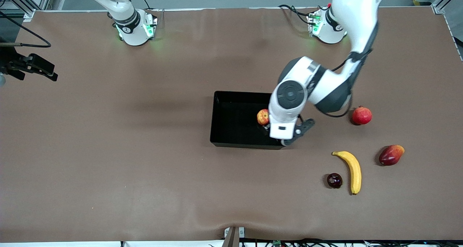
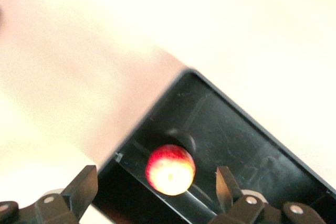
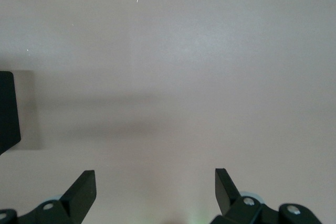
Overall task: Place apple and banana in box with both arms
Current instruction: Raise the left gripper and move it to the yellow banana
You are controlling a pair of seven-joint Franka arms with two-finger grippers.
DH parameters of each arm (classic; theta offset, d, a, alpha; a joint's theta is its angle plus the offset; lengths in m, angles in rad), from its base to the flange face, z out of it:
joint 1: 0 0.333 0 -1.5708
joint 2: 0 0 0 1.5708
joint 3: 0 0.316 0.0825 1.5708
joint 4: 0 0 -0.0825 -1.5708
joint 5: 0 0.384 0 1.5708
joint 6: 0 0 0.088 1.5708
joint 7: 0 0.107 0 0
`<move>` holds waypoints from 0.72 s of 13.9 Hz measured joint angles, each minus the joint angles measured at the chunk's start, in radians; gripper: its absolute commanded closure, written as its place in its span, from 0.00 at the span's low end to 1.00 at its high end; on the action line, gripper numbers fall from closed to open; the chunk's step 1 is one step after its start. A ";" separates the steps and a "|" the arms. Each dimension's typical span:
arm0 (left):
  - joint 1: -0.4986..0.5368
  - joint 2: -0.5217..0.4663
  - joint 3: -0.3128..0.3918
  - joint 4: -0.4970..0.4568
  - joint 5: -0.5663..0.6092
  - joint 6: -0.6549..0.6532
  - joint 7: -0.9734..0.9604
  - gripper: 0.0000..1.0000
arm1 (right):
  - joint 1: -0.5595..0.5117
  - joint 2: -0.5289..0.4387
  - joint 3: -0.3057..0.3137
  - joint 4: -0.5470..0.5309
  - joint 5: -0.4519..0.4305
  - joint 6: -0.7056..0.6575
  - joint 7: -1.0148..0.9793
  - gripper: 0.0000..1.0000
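Observation:
The apple (image 1: 263,117) lies on the floor of the black box (image 1: 231,106), near the box's wall toward the left arm's end. My left gripper (image 1: 275,134) hangs over that end of the box, open, with nothing in it. In the left wrist view the apple (image 2: 170,169) sits below and between the spread fingers (image 2: 84,182), touching neither, inside the box (image 2: 252,150). The banana (image 1: 352,169) lies on the table, nearer the front camera than the box, toward the left arm's end. My right gripper (image 1: 38,68) waits open at the right arm's end (image 3: 155,179).
A red pomegranate (image 1: 361,115) lies beside the box toward the left arm's end. A red-orange mango-like fruit (image 1: 391,154) and a small dark fruit (image 1: 334,180) lie beside the banana. A corner of the box (image 3: 8,108) shows in the right wrist view.

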 measured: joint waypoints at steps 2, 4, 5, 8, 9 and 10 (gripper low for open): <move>0.047 -0.049 0.000 0.004 0.000 -0.043 0.092 0.00 | 0.000 0.001 0.000 0.000 0.000 -0.001 0.000 0.00; 0.093 -0.092 0.000 0.005 -0.002 -0.077 0.187 0.00 | 0.000 0.001 0.000 0.000 0.000 -0.001 0.000 0.00; 0.115 -0.108 -0.001 0.006 -0.005 -0.087 0.233 0.00 | 0.000 0.001 0.000 0.000 0.000 -0.001 0.000 0.00; 0.176 -0.125 -0.001 0.004 -0.008 -0.113 0.376 0.00 | 0.000 0.001 0.000 0.000 0.000 -0.001 0.000 0.00; 0.196 -0.125 -0.001 0.000 -0.008 -0.116 0.424 0.00 | 0.000 0.001 0.000 0.000 0.000 -0.001 0.000 0.00; 0.216 -0.125 -0.001 -0.005 -0.008 -0.117 0.466 0.00 | 0.000 0.001 0.000 0.000 0.000 -0.001 0.000 0.00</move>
